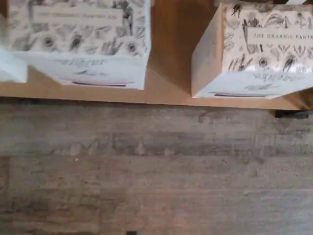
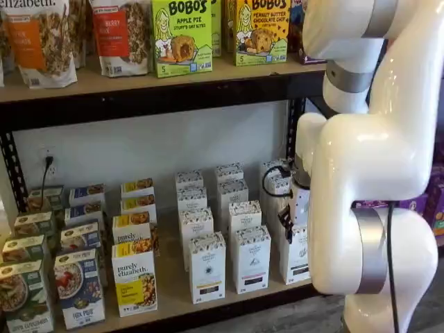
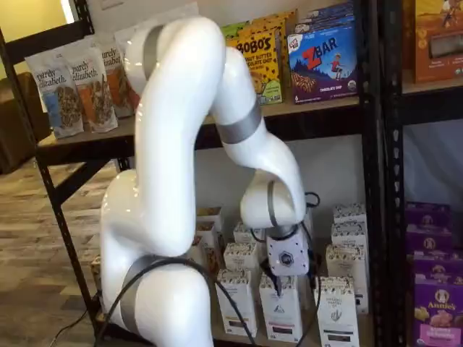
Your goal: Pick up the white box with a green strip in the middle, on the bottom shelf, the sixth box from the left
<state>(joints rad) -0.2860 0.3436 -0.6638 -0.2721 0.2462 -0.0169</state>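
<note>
The white box [image 2: 296, 255] stands in the front row of the bottom shelf [image 2: 172, 295], the rightmost white carton, half hidden by my arm. In the wrist view it [image 1: 254, 54] shows from above with a dark strip low on its front, at the shelf's edge [image 1: 161, 94]. The like carton with a pink-purple strip [image 1: 93, 44] stands beside it, a bare gap between them. My gripper [image 3: 289, 280] hangs in front of the shelf's front row, just above carton height. It also shows in a shelf view [image 2: 286, 225]. Its fingers are dark and blurred, so no gap can be read.
More white cartons [image 2: 207, 267] and Purely Elizabeth boxes [image 2: 134, 277] fill the bottom shelf to the left. The upper shelf [image 2: 139, 80] carries bags and Bobo's boxes. Black uprights [image 3: 376, 181] frame the bay. Purple boxes [image 3: 434, 289] stand in the bay to the right. Wood-look floor [image 1: 156, 171] lies below.
</note>
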